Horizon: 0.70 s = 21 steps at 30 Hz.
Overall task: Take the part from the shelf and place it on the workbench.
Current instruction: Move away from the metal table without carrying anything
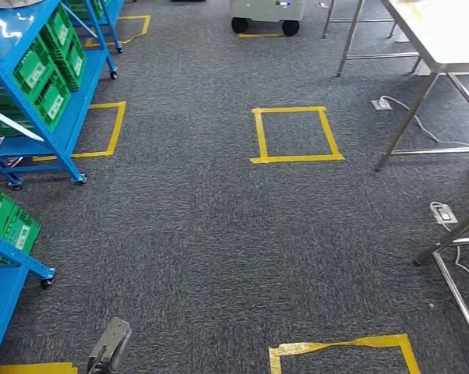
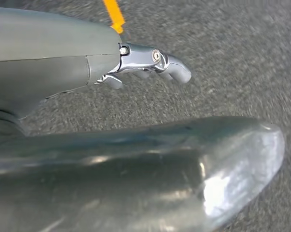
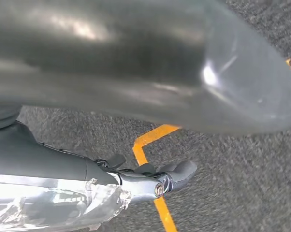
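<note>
Approach step, nothing picked: both hands hang empty over carpet, left hand (image 2: 151,63) and right hand (image 3: 162,181) with fingers loosely extended; part presumably in the green bins (image 1: 50,66) on the blue shelf (image 1: 73,117); next, turn left toward it.

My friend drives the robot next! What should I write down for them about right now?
Left robot hand: holds nothing, hanging over the carpet.
Right robot hand: holds nothing either, above a yellow tape line.
Blue shelves with green bins stand to the left; the workbench is to the far right.
Done: no part picked up.
Left: go to the shelf, take the part, carry it to the workbench.
</note>
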### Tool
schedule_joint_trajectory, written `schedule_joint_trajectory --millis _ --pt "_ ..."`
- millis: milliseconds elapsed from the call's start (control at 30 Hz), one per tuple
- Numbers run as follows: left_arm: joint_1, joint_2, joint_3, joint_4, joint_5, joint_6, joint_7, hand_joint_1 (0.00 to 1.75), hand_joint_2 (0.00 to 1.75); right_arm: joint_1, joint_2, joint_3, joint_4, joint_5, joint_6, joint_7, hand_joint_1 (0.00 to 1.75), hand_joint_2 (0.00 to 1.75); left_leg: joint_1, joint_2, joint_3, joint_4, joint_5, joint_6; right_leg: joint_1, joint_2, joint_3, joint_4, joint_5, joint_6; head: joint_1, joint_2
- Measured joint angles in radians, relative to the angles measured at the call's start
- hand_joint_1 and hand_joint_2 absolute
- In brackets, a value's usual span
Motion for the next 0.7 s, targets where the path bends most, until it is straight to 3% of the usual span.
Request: schedule_joint_trajectory --millis 67,133,200,267,333,367,400,433,467,500,567,633,700 --pt "0.0 0.0 0.003 -0.001 0.009 0.002 -0.006 0.0 0.0 0.012 0.0 0.007 -0.014 -0.007 0.0 0.004 0.0 0.0 0.001 -0.024 -0.01 0.003 0.003 -0.012 -0.004 0.037 0.025 -0.053 0.007 -0.004 0.0 0.0" --pt "0.005 0.001 0.01 -0.002 0.02 0.003 -0.014 0.0 0.0 0.027 0.0 0.016 -0.04 -0.017 0.0 0.006 0.0 0.0 0.006 -0.04 -0.02 0.004 0.005 -0.025 -0.001 0.017 0.028 -0.056 0.005 -0.015 -0.001 0.0" --pt "0.009 -0.004 0.019 -0.009 0.036 -0.001 -0.022 0.0 0.0 0.041 0.0 0.024 -0.07 -0.033 -0.003 0.006 0.0 0.0 0.007 0.001 -0.041 0.04 -0.014 -0.035 0.0 -0.01 0.034 -0.061 0.003 -0.03 -0.007 0.0" --pt "0.007 -0.014 0.033 -0.025 0.064 -0.011 -0.033 0.0 0.0 0.058 0.0 0.031 -0.1 -0.069 -0.012 -0.002 0.0 0.0 0.005 0.063 -0.101 0.157 -0.068 -0.041 0.004 -0.043 0.044 -0.064 -0.004 -0.04 -0.015 0.0" --pt "0.006 -0.024 0.054 -0.044 0.099 -0.022 -0.045 0.0 0.0 0.075 0.0 0.037 -0.131 -0.119 -0.025 -0.019 0.0 0.0 0.006 0.081 -0.173 0.286 -0.11 -0.045 0.008 -0.077 0.05 -0.064 -0.016 -0.043 -0.017 0.0" --pt "0.007 -0.028 0.064 -0.052 0.112 -0.026 -0.048 0.0 0.0 0.08 0.0 0.04 -0.145 -0.138 -0.03 -0.027 0.0 0.0 0.007 0.083 -0.187 0.308 -0.106 -0.045 0.008 -0.092 0.055 -0.064 -0.023 -0.042 -0.017 0.0" --pt "0.008 -0.031 0.073 -0.06 0.121 -0.029 -0.05 0.0 0.0 0.084 0.0 0.043 -0.159 -0.149 -0.033 -0.032 0.0 0.0 0.007 0.085 -0.182 0.292 -0.084 -0.044 0.009 -0.107 0.063 -0.064 -0.032 -0.04 -0.018 0.0" --pt "0.01 -0.034 0.08 -0.066 0.126 -0.03 -0.05 0.0 0.0 0.088 0.0 0.045 -0.171 -0.153 -0.033 -0.036 0.0 0.0 0.006 0.093 -0.156 0.241 -0.049 -0.041 0.009 -0.12 0.075 -0.064 -0.041 -0.038 -0.019 0.0" --pt "0.01 -0.039 0.086 -0.075 0.132 -0.029 -0.05 0.0 0.0 0.091 0.0 0.046 -0.183 -0.154 -0.03 -0.039 0.0 0.0 0.005 0.116 -0.122 0.174 -0.015 -0.037 0.009 -0.133 0.087 -0.064 -0.051 -0.035 -0.019 0.0" --pt "0.01 -0.047 0.093 -0.085 0.138 -0.027 -0.05 0.0 0.0 0.095 0.0 0.047 -0.195 -0.153 -0.025 -0.043 0.0 0.0 0.0 0.143 -0.089 0.113 0.002 -0.032 0.012 -0.144 0.098 -0.064 -0.062 -0.03 -0.02 0.0" --pt "0.011 -0.068 0.105 -0.11 0.15 -0.015 -0.048 0.0 0.0 0.103 0.0 0.046 -0.218 -0.15 -0.012 -0.047 0.0 0.0 -0.01 0.177 -0.056 0.051 0.003 -0.019 0.016 -0.164 0.122 -0.067 -0.079 -0.017 -0.018 0.0" --pt "0.016 -0.087 0.113 -0.137 0.159 -0.001 -0.039 0.0 0.0 0.107 0.0 0.046 -0.241 -0.149 -0.001 -0.048 0.0 0.0 -0.011 0.155 -0.049 0.044 -0.012 -0.005 0.015 -0.175 0.14 -0.064 -0.082 -0.005 -0.015 0.0" --pt "0.023 -0.1 0.119 -0.163 0.176 0.005 -0.028 0.0 0.0 0.108 0.0 0.046 -0.26 -0.155 0.0 -0.05 0.0 0.0 -0.007 0.132 -0.03 0.04 -0.025 0.008 0.01 -0.14 0.116 -0.007 -0.077 0.004 -0.013 0.0"
